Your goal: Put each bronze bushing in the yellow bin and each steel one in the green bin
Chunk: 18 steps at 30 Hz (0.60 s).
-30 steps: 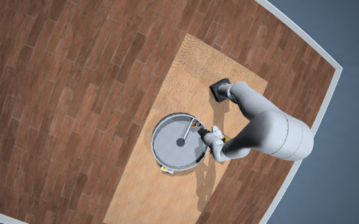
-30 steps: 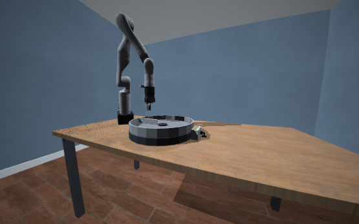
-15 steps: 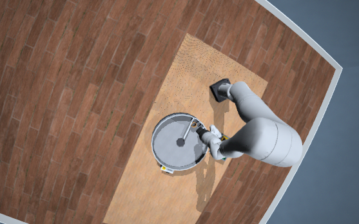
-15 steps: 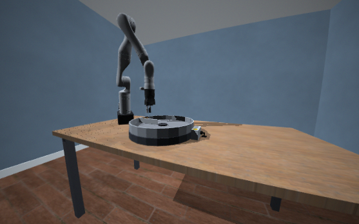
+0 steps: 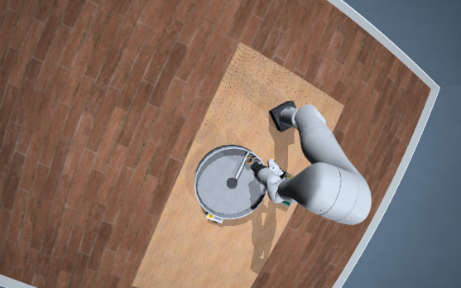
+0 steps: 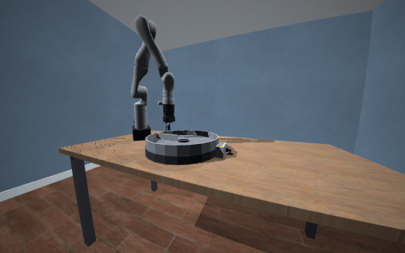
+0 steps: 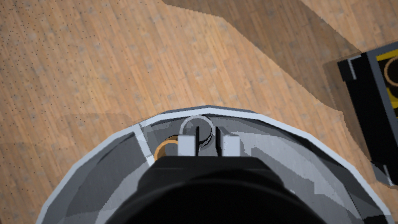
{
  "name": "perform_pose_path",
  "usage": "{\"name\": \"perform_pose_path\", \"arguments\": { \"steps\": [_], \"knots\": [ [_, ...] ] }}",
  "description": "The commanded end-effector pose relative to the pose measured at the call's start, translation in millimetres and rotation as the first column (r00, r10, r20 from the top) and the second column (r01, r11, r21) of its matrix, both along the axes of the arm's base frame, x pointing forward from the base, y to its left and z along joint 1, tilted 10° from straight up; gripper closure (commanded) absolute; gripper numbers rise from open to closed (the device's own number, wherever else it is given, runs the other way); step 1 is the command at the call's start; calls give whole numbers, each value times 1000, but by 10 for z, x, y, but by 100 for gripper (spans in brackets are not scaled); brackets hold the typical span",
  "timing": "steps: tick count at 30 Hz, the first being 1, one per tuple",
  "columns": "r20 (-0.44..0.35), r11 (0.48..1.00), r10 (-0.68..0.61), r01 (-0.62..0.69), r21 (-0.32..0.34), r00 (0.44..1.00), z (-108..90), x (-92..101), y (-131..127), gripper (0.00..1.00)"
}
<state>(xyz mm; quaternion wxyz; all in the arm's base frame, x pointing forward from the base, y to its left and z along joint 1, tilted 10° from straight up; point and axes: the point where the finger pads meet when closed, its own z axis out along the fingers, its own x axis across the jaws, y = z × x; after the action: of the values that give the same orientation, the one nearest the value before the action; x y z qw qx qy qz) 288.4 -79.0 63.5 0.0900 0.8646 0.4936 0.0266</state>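
Note:
My gripper [image 6: 167,129] [image 7: 207,137] is open partway and low over the turntable [image 5: 216,194] [image 6: 181,150] [image 7: 100,182], by its outer wall. A steel bushing [image 7: 198,117] stands upright just beyond the fingertips in the wrist view, partly behind the left finger; it is not gripped. A bronze bushing [image 5: 249,160] [image 7: 159,148] stands left of it, beside the divider bar [image 5: 240,166] [image 7: 143,143], partly hidden by the gripper. The yellow bin [image 7: 393,97] shows at the right edge of the wrist view with a bronze bushing [image 7: 386,72] inside. The green bin [image 5: 286,203] is mostly hidden by the arm.
The turntable's raised wall and the divider bar stand close to the fingers. A dark hub [image 5: 232,183] [image 6: 183,140] sits at the turntable's centre. A control box [image 5: 214,218] [image 6: 221,149] is on its outer side. The bins' dark outer wall [image 7: 362,105] rises to the right.

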Motion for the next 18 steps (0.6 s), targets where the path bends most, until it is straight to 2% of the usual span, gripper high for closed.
{"name": "perform_pose_path", "arguments": {
  "steps": [1,18],
  "knots": [
    [-6,1000,7,-7,3,1000,-21,-9,28,55],
    [-5,1000,6,-6,3,1000,-111,5,13,55]
  ]
}}
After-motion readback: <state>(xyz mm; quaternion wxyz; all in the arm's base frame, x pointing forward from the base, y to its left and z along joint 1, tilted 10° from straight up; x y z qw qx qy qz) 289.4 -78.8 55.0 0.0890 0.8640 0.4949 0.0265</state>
